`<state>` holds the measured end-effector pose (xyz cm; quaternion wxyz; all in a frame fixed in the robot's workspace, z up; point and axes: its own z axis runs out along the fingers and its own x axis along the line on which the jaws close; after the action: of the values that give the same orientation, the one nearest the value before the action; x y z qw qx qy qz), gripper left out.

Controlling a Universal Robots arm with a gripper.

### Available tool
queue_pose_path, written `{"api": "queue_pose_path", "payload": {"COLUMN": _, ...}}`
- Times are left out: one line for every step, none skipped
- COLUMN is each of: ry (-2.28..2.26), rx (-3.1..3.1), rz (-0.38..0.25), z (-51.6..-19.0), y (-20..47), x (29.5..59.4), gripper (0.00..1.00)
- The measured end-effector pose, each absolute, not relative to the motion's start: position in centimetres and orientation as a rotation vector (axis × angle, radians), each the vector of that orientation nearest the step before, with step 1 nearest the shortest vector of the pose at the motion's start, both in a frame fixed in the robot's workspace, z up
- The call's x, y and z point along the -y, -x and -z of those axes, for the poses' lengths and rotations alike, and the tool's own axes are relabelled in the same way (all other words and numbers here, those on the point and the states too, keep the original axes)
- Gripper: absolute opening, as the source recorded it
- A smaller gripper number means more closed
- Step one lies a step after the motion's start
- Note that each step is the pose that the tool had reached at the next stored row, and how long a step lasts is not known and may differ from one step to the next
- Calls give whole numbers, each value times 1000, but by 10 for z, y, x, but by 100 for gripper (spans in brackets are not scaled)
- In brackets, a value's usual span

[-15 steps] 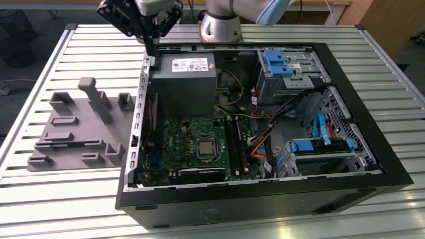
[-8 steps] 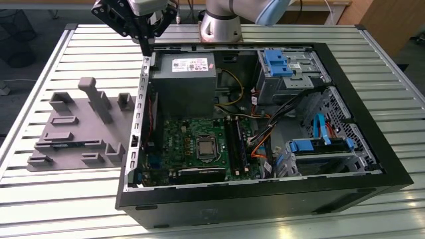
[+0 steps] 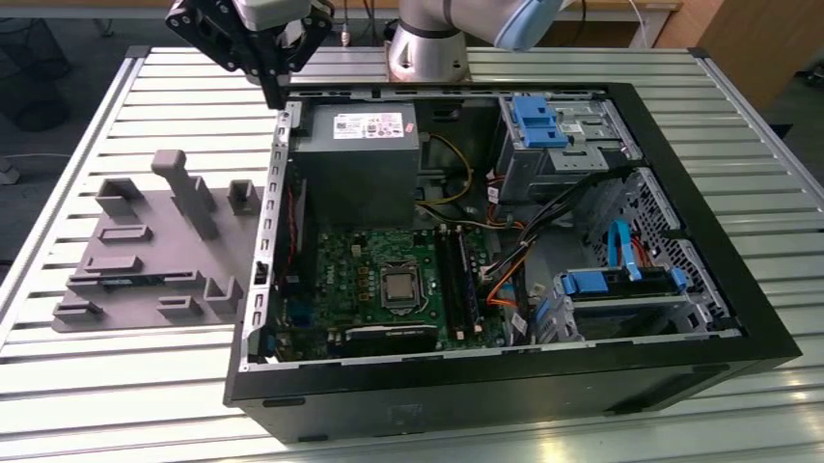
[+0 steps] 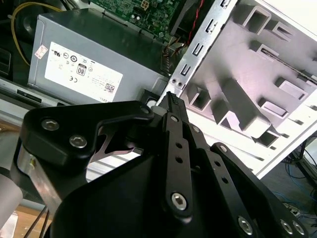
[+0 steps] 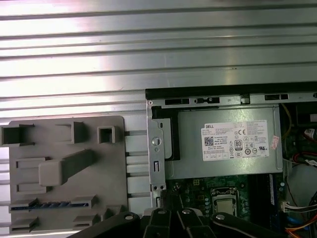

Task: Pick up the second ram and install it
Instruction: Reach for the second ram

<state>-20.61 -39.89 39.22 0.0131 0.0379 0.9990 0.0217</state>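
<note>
Sitting in fixture (image 5: 111,173) — second ram (image 5: 52,204), first wrist view

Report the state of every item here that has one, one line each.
gripper: shut, nothing between its fingers, by the case's corner.
second ram: lying in the grey fixture, not gripped.
computer case: on its side, side panel off, inside exposed.
processor: uncovered.

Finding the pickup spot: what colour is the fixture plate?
The fixture plate is grey, clearest in first wrist view.
</note>
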Motion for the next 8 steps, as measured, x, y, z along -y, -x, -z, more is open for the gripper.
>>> {"api": "queue_pose_path", "payload": {"ry": -118, "rx": -3112, "rz": -68, "z": -392, "y": 207, "x": 399, "gripper": 11}}
{"api": "queue_pose_path", "payload": {"ry": -118, "rx": -3112, "rz": -68, "z": -392, "y": 208, "x": 399, "gripper": 11}}
{"api": "queue_pose_path", "payload": {"ry": -118, "rx": -3113, "rz": -68, "z": -392, "y": 209, "x": 399, "gripper": 11}}
{"api": "queue_pose_path", "payload": {"ry": -118, "rx": -3112, "rz": -68, "z": -392, "y": 210, "x": 399, "gripper": 11}}
{"api": "queue_pose_path", "payload": {"ry": -118, "rx": -3113, "rz": -68, "z": -392, "y": 211, "x": 399, "gripper": 11}}
{"api": "queue_pose_path", "payload": {"ry": -118, "rx": -3112, "rz": -68, "z": -392, "y": 212, "x": 399, "gripper": 11}}
{"api": "queue_pose_path", "payload": {"ry": -118, "rx": -3113, "rz": -68, "z": -392, "y": 213, "x": 399, "gripper": 11}}
{"api": "queue_pose_path", "payload": {"ry": -118, "rx": -3112, "rz": -68, "z": -392, "y": 214, "x": 399, "gripper": 11}}
